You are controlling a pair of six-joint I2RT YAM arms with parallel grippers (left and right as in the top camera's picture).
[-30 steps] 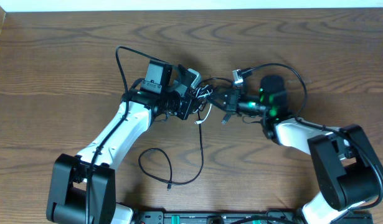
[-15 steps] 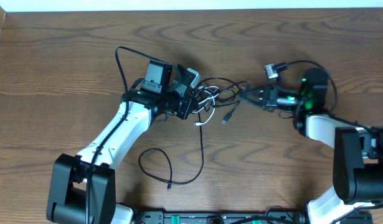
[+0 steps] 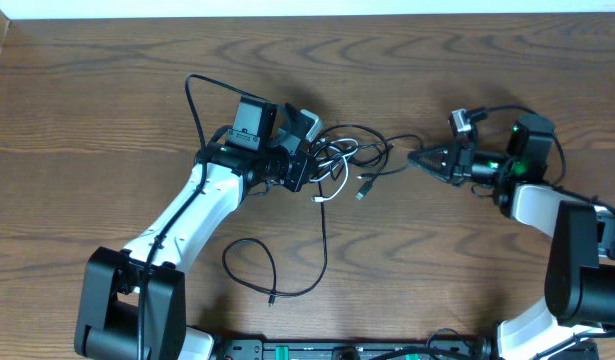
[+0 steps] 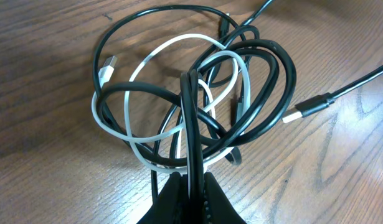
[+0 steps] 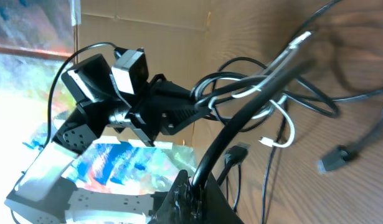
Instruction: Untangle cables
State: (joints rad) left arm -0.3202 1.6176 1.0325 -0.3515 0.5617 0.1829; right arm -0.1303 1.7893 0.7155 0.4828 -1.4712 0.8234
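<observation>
The cables (image 3: 343, 156) lie as a knot of black loops and one white cord at mid table. My left gripper (image 3: 313, 162) is at the knot's left side, shut on a doubled black cable (image 4: 190, 118) that rises between its jaws (image 4: 191, 186). The white cable (image 4: 126, 134) winds through the black loops. My right gripper (image 3: 417, 158) is to the right of the knot, shut on a black cable (image 5: 241, 121) stretched back toward the tangle; its jaws (image 5: 194, 186) pinch that cord. A black plug (image 3: 365, 188) lies below the knot.
One long black cable runs from the knot toward the front and curls into a loop (image 3: 249, 262) ending in a small plug (image 3: 272, 298). A loose plug (image 4: 306, 111) lies right of the tangle. The left arm's own thick wire (image 3: 195, 100) arcs above it.
My right gripper has pulled away to the right with its black cable, drawing that cord out of the knot. The left gripper has stayed put, still gripping.
</observation>
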